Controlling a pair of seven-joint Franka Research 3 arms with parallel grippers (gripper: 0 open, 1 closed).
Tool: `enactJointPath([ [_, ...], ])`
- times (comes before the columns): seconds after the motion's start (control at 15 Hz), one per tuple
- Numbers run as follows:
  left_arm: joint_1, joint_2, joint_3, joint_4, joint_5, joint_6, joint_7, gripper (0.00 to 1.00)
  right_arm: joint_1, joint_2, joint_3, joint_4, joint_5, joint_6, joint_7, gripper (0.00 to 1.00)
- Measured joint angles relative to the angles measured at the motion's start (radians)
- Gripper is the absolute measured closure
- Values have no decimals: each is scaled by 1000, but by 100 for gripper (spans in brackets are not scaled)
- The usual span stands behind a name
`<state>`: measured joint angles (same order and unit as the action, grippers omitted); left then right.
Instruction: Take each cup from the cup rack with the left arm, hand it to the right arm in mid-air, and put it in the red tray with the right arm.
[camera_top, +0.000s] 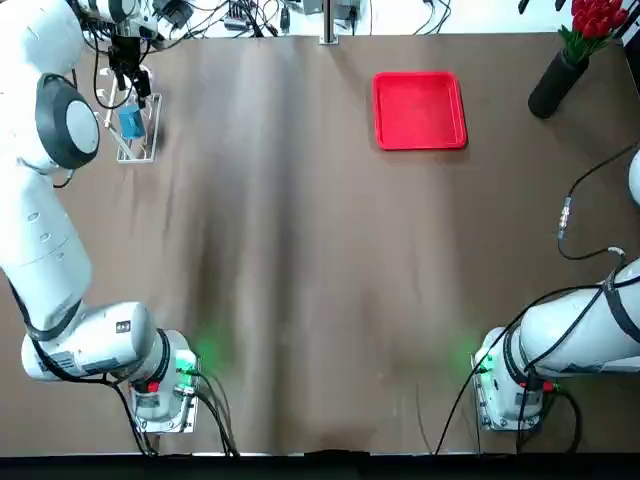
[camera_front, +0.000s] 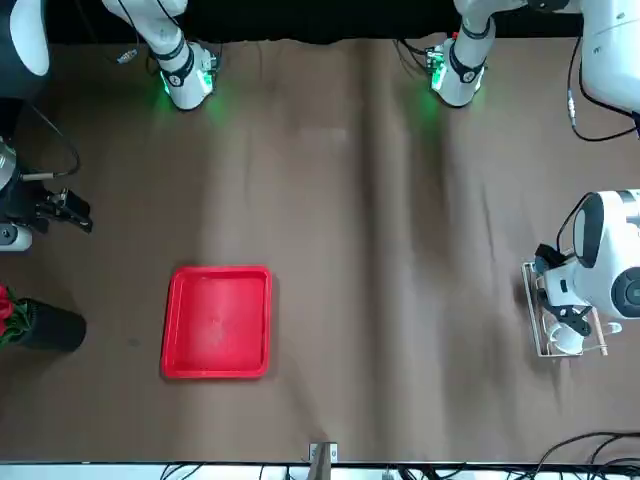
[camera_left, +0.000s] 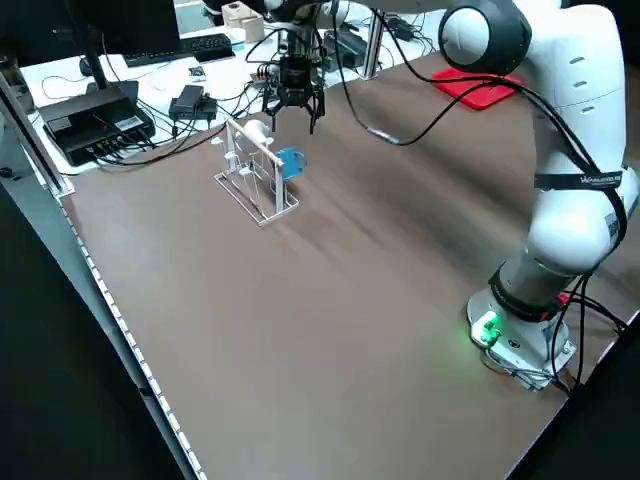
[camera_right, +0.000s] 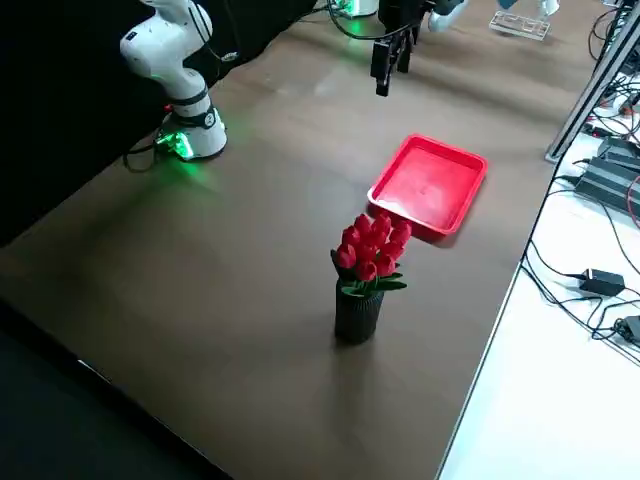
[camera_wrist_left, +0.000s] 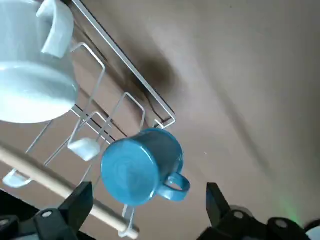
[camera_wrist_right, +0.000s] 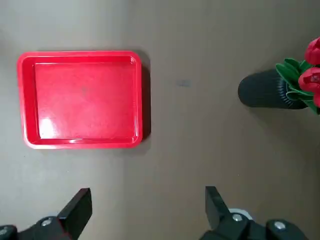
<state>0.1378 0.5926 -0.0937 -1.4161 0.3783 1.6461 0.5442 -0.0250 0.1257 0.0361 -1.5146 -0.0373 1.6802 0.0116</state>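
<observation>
The cup rack stands at the table's far left corner with both cups hanging on it. The blue cup hangs on a peg with its handle out, and the white cup sits beside it on the rack. My left gripper hovers open just above the rack, its fingers either side of the blue cup in the wrist view, not touching. My right gripper is open and empty, up in the air near the red tray, which holds nothing.
A dark vase of red tulips stands at the far right, beyond the red tray. Cables and boxes lie off the table's far edge. Brown tabletop spreads between the arms' bases.
</observation>
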Motion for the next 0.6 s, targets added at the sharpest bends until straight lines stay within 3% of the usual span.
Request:
enactJointPath([
  [0.6,45,32,0,0,-38,20,-16,0,0,0,0,0,0,1,0,0],
])
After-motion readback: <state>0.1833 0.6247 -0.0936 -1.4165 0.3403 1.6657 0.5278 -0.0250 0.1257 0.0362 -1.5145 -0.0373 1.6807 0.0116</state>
